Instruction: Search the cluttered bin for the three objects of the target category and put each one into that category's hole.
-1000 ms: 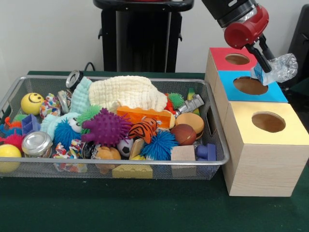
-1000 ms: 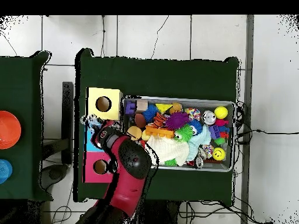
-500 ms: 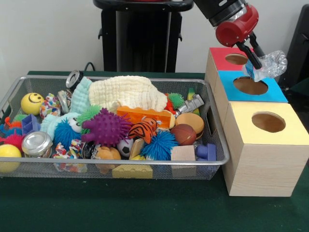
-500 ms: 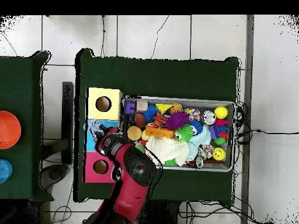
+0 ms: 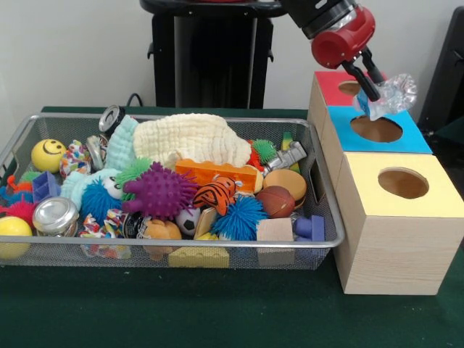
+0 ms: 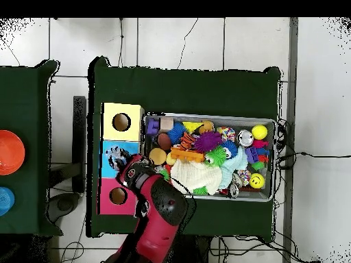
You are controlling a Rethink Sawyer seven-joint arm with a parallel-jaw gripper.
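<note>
My gripper [image 5: 370,93] hangs above the row of boxes, shut on a crumpled clear plastic bottle [image 5: 388,94]. The bottle floats over the far part of the blue box [image 5: 413,141], near its hole [image 5: 375,129] and just in front of the red box [image 5: 330,81]. From overhead, the red arm [image 6: 156,205] covers the gripper, and the bottle [image 6: 118,159] shows over the blue box [image 6: 107,152]. The wire bin [image 5: 181,255] is packed with toys: a purple spiky ball [image 5: 159,191], a tiger toy [image 5: 215,194], a metal can [image 5: 55,215].
A yellow box [image 5: 395,217] with a round hole [image 5: 403,183] stands nearest the camera, right of the bin. A cream cloth [image 5: 192,138] lies at the bin's back. An orange bowl [image 6: 9,152] rests on a side table seen from overhead.
The gripper has moved left with the bottle, from beside the blue box's right edge toward its far part near the red box.
</note>
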